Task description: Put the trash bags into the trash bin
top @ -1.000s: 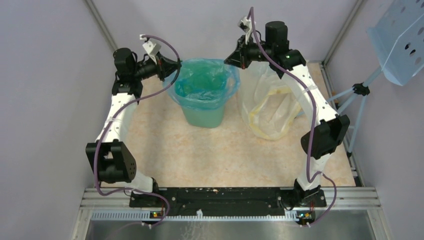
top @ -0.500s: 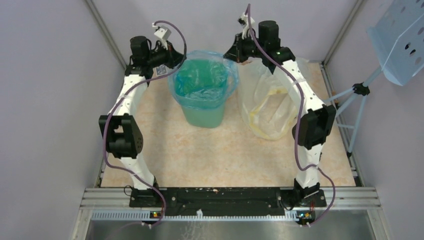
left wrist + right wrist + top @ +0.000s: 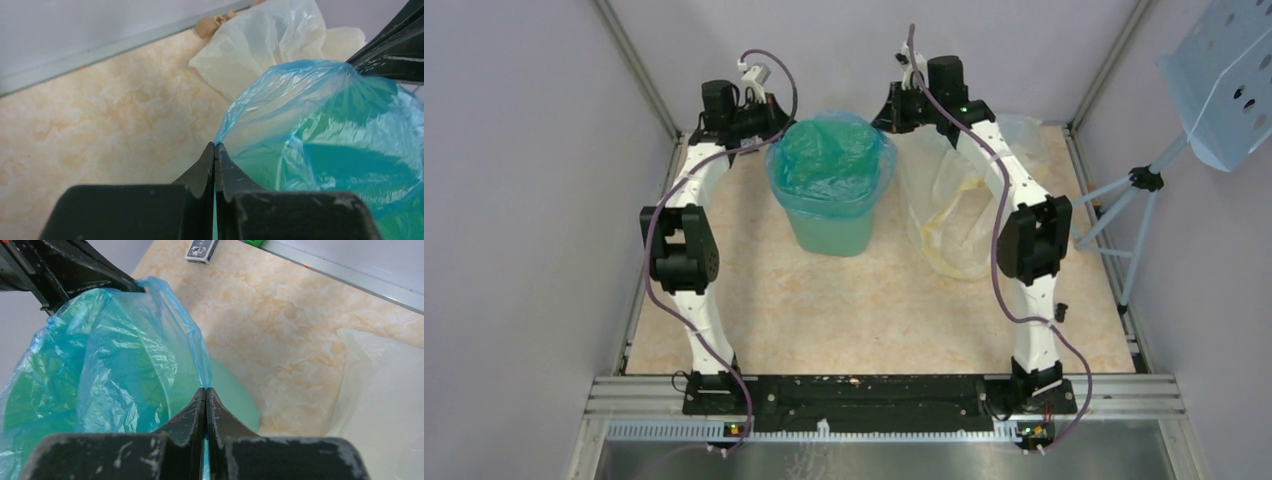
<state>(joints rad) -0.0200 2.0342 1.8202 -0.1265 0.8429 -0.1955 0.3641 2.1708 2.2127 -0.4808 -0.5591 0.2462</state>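
Marbled table (image 3: 824,310); both arms (image 3: 692,190) (image 3: 999,170) outstretched (grippers (image 3: 215,150) (image 3: 205,392) pinching bag (image 3: 829,165)).

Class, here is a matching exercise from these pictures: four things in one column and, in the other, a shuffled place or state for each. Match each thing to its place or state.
Things
1. thin translucent blue plastic bag
2. mint-green plastic waste bin
3. clear yellow-banded plastic bag
4. left gripper

Place or state
a. stands upright on the table
b. shut on a blue edge
c. slumped beside the bin
d. pinched at two edges over the bin's mouth

Pairs: 1-d, 2-a, 3-c, 4-b
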